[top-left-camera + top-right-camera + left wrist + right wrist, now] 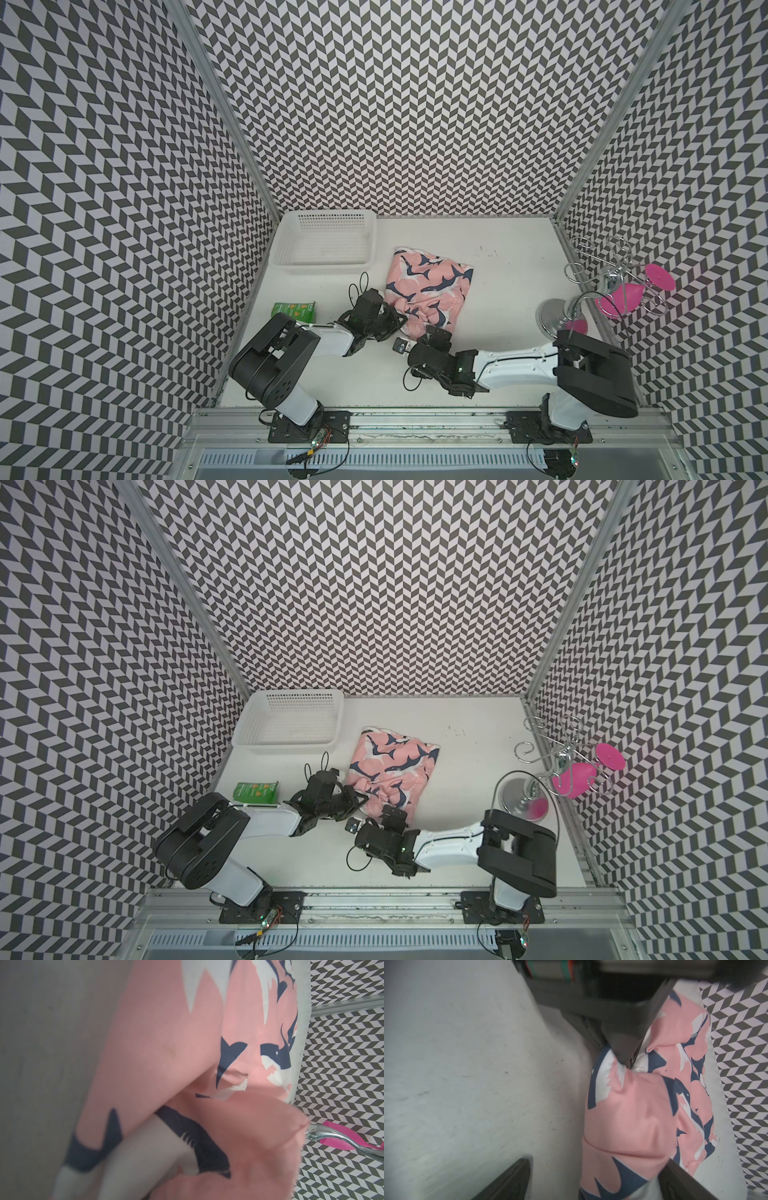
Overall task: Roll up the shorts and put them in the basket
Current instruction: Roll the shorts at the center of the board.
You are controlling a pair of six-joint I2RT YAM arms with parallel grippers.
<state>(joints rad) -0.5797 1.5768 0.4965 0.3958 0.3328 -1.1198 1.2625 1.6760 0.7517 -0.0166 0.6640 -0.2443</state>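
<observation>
The pink shorts [428, 286] [390, 766] with navy-and-white sharks lie bunched in the middle of the table, their near end rumpled. My left gripper [405, 322] [365, 800] is at the near-left corner of the shorts, shut on a pinch of fabric; the right wrist view shows it [631, 1064] biting into the cloth. In the left wrist view the shorts [166, 1053] fill the picture and hide the fingers. My right gripper [419, 338] [374, 818] [593, 1180] stands open at the near edge, its fingers wide apart with the fold of the shorts [633, 1115] partly between them.
A white perforated basket [328, 245] stands at the back left. A small green packet [293, 309] lies by the left wall near my left arm. A chrome wire rack [582, 266] holding pink glasses [623, 299] stands at the right edge. Patterned walls close in three sides.
</observation>
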